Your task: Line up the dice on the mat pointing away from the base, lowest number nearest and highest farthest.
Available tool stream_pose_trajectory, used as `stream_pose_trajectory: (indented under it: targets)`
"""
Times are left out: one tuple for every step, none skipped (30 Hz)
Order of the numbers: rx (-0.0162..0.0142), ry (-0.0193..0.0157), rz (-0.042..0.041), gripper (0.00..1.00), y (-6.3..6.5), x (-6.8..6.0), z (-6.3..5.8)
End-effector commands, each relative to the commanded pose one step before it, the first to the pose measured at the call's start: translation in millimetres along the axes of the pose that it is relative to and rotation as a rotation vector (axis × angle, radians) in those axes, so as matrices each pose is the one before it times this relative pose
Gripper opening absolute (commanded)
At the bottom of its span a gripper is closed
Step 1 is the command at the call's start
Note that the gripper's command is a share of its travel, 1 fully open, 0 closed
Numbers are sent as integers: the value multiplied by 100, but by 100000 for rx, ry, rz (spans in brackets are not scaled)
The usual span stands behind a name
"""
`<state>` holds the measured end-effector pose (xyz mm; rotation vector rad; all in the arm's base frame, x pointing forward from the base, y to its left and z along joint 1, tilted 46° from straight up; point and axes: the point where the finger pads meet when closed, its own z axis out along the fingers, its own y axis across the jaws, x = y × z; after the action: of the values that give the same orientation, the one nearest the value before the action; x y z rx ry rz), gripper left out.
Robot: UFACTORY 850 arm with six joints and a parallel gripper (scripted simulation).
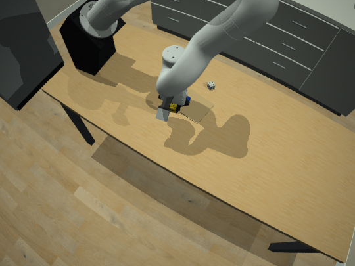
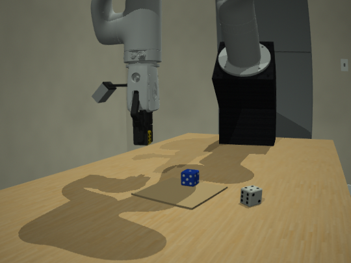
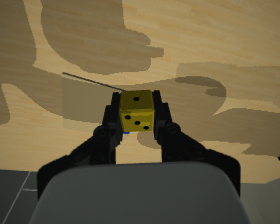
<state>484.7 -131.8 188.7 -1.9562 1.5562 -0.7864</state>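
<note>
Top view: the arm hides part of the mat [image 1: 201, 111] [image 2: 169, 195] [image 3: 82, 102] and most of the blue die [image 1: 188, 100] [image 2: 190, 178] [image 3: 126, 133]; the upper edge crops the arm. Exterior view: a dark finger covers much of the yellow die [image 1: 173, 107] [image 2: 149, 137] [image 3: 136, 111]. Wrist view: only a blue sliver shows.

The blue die [image 1: 188, 99] [image 2: 190, 178] obstructs the mat; its near corner [image 2: 191, 203] lies open.
</note>
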Motion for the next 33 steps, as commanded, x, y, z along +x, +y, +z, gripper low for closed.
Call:
stream_pose_trajectory:
  targets:
    - [6, -331, 95, 27, -94, 12, -1796]
    - [0, 1, 0, 27, 0, 0, -41]
    - [0, 0, 0, 27, 0, 0, -6]
    - [0, 0, 0, 27, 0, 0, 0]
    - [0, 0, 0, 27, 0, 0, 0]
    - [0, 0, 0, 27, 0, 0, 0]
    - [0, 0, 0, 27, 0, 0, 0]
    - [0, 0, 0, 27, 0, 0, 0]
    - [0, 0, 0, 27, 0, 0, 0]
    - [0, 0, 0, 27, 0, 0, 0]
    - [0, 0, 0, 27, 0, 0, 0]
    - [0, 1, -43, 27, -3, -2, 0]
    - [-2, 9, -283, 27, -18, -15, 2]
    - [-5, 23, -718, 27, -46, -39, 5]
    - [-9, 42, -1303, 27, -85, -71, 8]
    - [-14, 62, -1995, 27, -131, -108, 12]
    - [-20, 83, -2755, 27, -183, -147, 16]
    - [-27, 101, -3546, 27, -241, -186, 18]
    - [-34, 114, -4335, 27, -302, -221, 19]
    - [-41, 121, -5094, 27, -365, -252, 18]
    - [-28, 76, -3534, 27, -261, -166, 10]
    - [-18, 45, -2263, 27, -171, -102, 5]
    - [-27, 64, -3514, 27, -269, -156, 6]
    - [0, 0, 0, 27, 0, 0, 0]
    - [0, 0, 0, 27, 0, 0, 0]
    - [-22, 48, -2908, 27, -227, -124, 3]
    - [-48, 98, -6951, 27, -552, -291, 1]
    - [-25, 46, -4148, 27, -341, -157, -4]
    - [-12, 22, -2266, 27, -190, -80, -3]
    - [-5, 8, -956, 27, -81, -33, -2]
    - [-21, 36, -4916, 27, -418, -168, -11]
    - [-9, 15, -2754, 27, -239, -85, -8]
    - [-8, 14, -3556, 27, -312, -105, -13]
